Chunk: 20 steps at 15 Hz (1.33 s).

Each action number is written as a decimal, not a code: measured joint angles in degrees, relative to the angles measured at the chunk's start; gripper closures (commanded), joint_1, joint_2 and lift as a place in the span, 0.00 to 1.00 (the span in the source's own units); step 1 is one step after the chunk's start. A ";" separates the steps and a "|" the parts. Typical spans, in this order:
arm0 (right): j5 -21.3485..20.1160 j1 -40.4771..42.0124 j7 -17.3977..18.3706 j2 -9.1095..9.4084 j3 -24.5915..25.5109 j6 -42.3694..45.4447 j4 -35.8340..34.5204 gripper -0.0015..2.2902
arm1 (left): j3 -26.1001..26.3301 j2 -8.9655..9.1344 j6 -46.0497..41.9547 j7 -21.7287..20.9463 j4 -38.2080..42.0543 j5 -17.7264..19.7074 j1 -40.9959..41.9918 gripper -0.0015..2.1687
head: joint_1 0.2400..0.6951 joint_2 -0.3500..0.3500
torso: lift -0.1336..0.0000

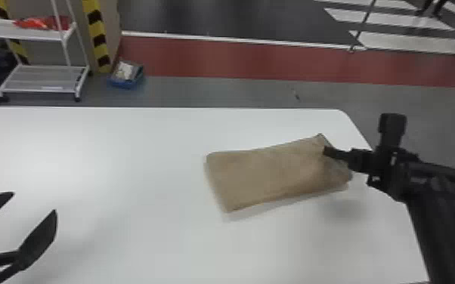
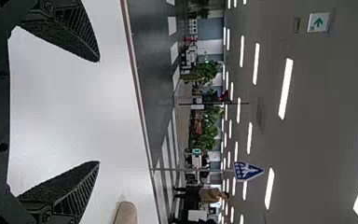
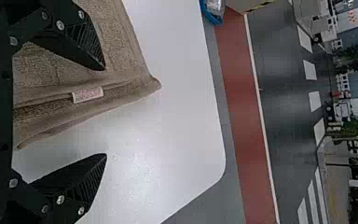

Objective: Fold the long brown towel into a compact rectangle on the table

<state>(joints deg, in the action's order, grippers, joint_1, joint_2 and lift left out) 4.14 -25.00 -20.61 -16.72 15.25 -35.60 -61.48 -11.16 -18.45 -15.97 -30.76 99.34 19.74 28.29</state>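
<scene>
Across the white table (image 1: 124,158) from where I stand, a wheeled rack (image 1: 45,77) waits on the grey floor, near a strip of red flooring. The brown towel (image 1: 272,173) lies on the right half of the table, slanting a little, its far end close to the table's right edge. To my eye the lengthwise work is done and the job is at a late fold, or else at squaring up the end. The right gripper (image 3: 106,112) is at that end near the table's right edge, its fingers spread, one over the cloth and the other out past it; whether they touch it I can't tell. Next, I'd say, it needs to straddle the stacked layers, close on them all and carry the end over. The left gripper (image 1: 34,202), also wide apart and empty, is at the table's near left. The towel looks flat and fairly neat, smooth on top, with loose, uneven layers at the right end and a small pale label (image 3: 87,94) peeking out there.
</scene>
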 measured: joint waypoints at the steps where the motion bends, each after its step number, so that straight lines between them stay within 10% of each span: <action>1: -0.01 0.07 -0.12 0.14 0.05 0.20 0.09 0.14 | -0.03 0.04 -0.40 0.14 0.07 0.10 0.09 0.05 | 1.00 0.29 | 0.08; 7: 0.17 0.61 -1.00 0.61 0.42 0.42 0.39 0.23 | 0.25 0.23 -8.83 2.43 0.27 3.94 1.75 0.05 | 1.00 0.30 | 0.08; 14: 0.96 1.98 -1.23 1.05 1.41 0.35 -0.42 0.23 | -0.06 0.09 17.38 16.36 9.45 0.17 2.04 0.05 | 1.00 0.34 | 0.08; 20: 0.81 2.07 -1.34 1.49 1.42 -0.55 -1.65 0.33 | 0.72 0.33 19.57 27.85 12.39 3.51 3.15 0.04 | 1.00 0.39 | 0.08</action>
<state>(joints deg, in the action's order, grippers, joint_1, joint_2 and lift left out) 4.94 -22.94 -21.96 -15.23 16.68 -36.15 -63.13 -10.44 -18.12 3.60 -2.91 111.72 23.25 31.44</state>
